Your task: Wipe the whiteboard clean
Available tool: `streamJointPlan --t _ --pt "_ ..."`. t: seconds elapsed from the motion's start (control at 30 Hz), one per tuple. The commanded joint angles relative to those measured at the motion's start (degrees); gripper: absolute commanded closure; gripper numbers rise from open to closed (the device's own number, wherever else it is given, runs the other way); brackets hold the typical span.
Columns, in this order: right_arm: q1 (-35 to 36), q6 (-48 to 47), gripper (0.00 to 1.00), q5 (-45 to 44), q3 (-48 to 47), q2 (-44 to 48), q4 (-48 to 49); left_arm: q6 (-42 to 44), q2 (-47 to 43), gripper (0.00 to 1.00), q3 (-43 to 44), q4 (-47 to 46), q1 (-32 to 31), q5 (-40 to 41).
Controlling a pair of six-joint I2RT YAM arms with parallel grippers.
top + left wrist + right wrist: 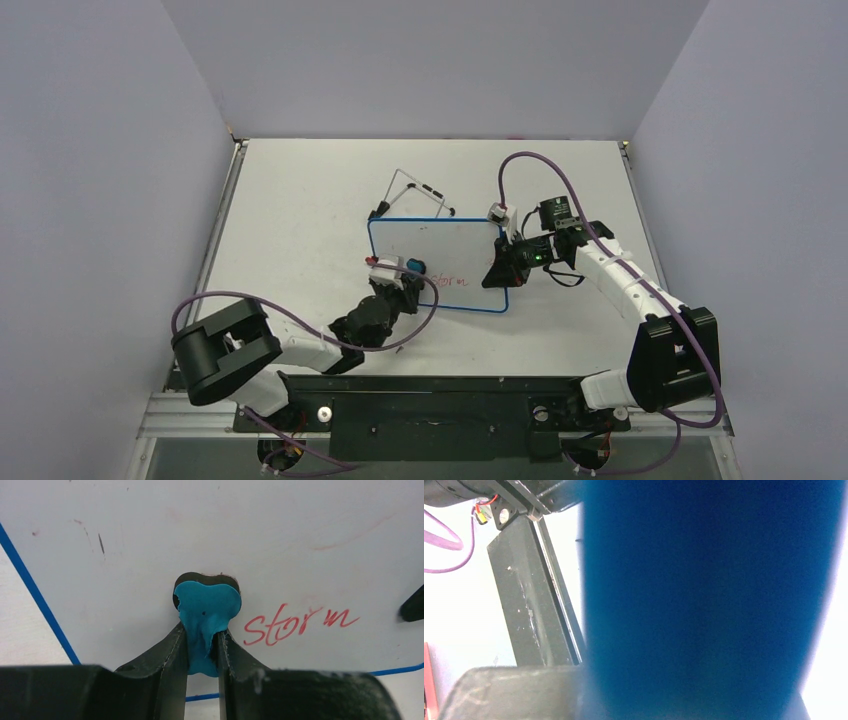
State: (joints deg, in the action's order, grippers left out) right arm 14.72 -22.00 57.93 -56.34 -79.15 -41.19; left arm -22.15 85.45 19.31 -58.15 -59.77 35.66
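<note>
The whiteboard (450,245) stands propped at a slant mid-table, white with a thin blue rim, and the red word "storm" (300,622) sits near its front edge. My left gripper (405,272) is shut on a blue-black eraser (207,605), pressed to the board just left of the writing. Faint red smears show further up the whiteboard (150,540). At the board's right edge my right gripper (500,270) is shut on the rim. That blurred blue rim (709,600) fills most of the right wrist view and hides the jaws.
The board's black wire stand (415,190) juts out behind it on the table. A black mounting rail (430,400) runs along the near edge between the arm bases. Purple cables loop by both arms. Walls close in the table on three sides.
</note>
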Motion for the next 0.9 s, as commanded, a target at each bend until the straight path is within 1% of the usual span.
streamJointPlan --t 0.0,0.1,0.2,0.3,0.47,0.63,0.7,0.87 --pt "0.86 -1.69 1.0 -0.3 0.05 1.19 -2.48 1.22 -4.75 1.0 2.97 4.02 2.21 -1.12" --pt "0.84 -1.73 1.0 -0.27 0.04 1.32 -2.44 -2.39 -5.56 1.0 0.53 5.35 6.68 -4.11" --pt "0.88 -1.69 1.0 -0.27 0.05 1.44 -2.47 -4.6 -5.58 1.0 -1.6 4.85 7.8 -4.63" --pt "0.83 -1.73 1.0 -0.4 0.08 1.3 -2.44 -5.26 -4.74 1.0 -2.86 4.13 5.97 -3.66" --pt "0.83 -1.73 1.0 -0.45 0.04 1.21 -2.43 -2.74 -2.78 1.0 -0.47 3.05 -0.89 -0.85" --pt "0.84 -1.75 1.0 -0.45 0.1 1.25 -2.42 1.14 -2.57 1.0 3.56 4.85 -1.94 -1.37" --pt "0.85 -1.76 1.0 -0.45 0.07 1.25 -2.47 2.1 -3.21 1.0 4.82 6.0 -0.87 -2.65" --pt "0.84 -1.73 1.0 -0.37 0.08 1.37 -2.46 1.74 -4.45 1.0 4.18 5.57 5.45 -5.59"
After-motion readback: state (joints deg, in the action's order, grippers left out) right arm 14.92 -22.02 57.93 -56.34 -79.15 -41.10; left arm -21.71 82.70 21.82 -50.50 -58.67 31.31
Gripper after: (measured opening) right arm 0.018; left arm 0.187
